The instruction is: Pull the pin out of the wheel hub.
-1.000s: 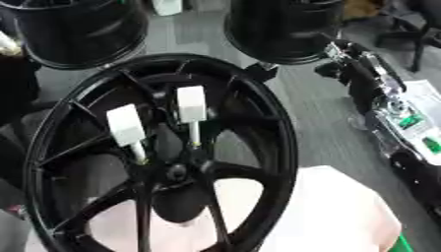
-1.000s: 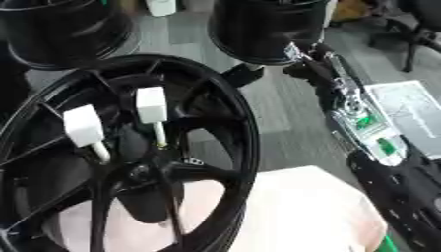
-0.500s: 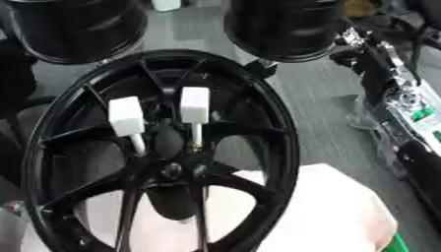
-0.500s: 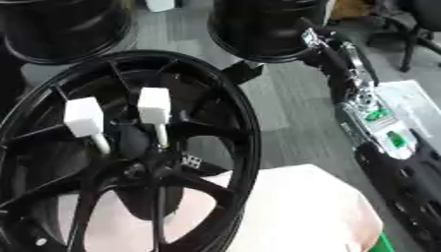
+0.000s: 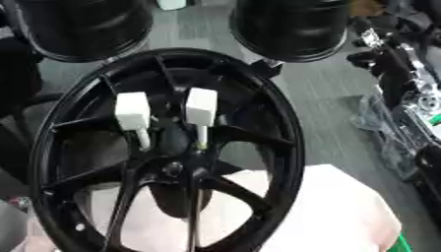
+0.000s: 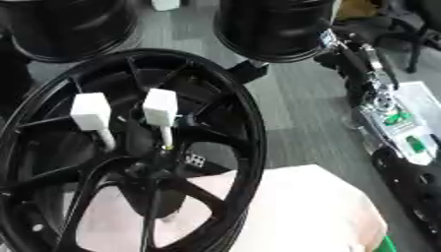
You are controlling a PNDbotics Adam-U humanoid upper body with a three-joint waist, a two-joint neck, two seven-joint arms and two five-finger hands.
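The glossy black spoked wheel [image 5: 168, 152] holds two white block-headed pins [image 5: 200, 107] near its centre; right of it, the right hand [image 6: 344, 47] reaches in, its fingers unclear.

Soft, even indoor light — mild motion blur throughout (edges smeared), faint sheen on the black wheel hub [image 5: 275, 128].

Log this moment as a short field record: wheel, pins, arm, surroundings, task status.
wheel: black spoked wheel hub, standing tilted, filling the left and centre of the view
pins: two white block-headed pins, side by side, stems pointing down toward the hub centre
under wheel: pale pink surface
behind: two black drums on grey floor
right arm: black and silver arm along the right edge, hand at its upper end, fingers unclear
left hand: not in view
task status: both pins still seated, no hand touching them
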